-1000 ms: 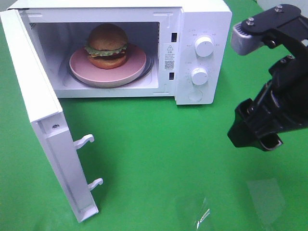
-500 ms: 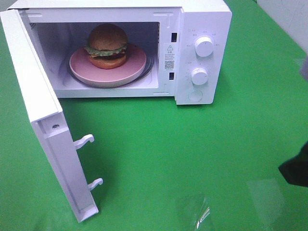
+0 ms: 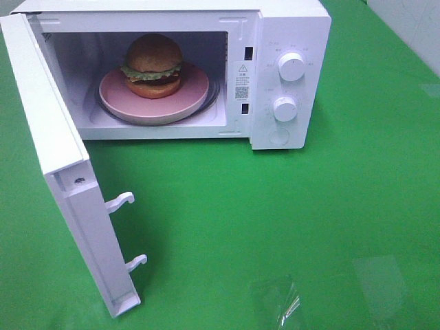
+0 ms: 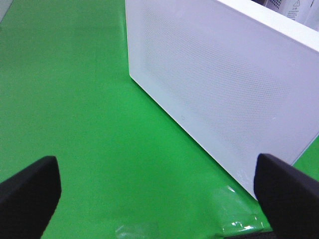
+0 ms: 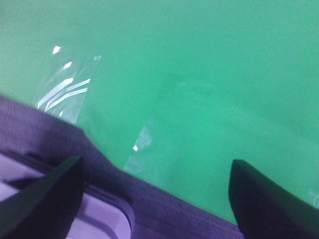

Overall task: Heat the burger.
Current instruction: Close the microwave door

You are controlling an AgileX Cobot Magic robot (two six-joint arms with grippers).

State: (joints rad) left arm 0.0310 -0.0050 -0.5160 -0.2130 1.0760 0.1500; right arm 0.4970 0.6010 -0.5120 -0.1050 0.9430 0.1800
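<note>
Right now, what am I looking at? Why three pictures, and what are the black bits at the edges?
It is a robot with two arms. One camera looks down from high up: a white microwave stands on a green table, door open. Inside, a burger sits on a pink plate. Two more cameras ride on the wrists. The black bits are the left gripper and the right gripper, both open, holding nothing.
</note>
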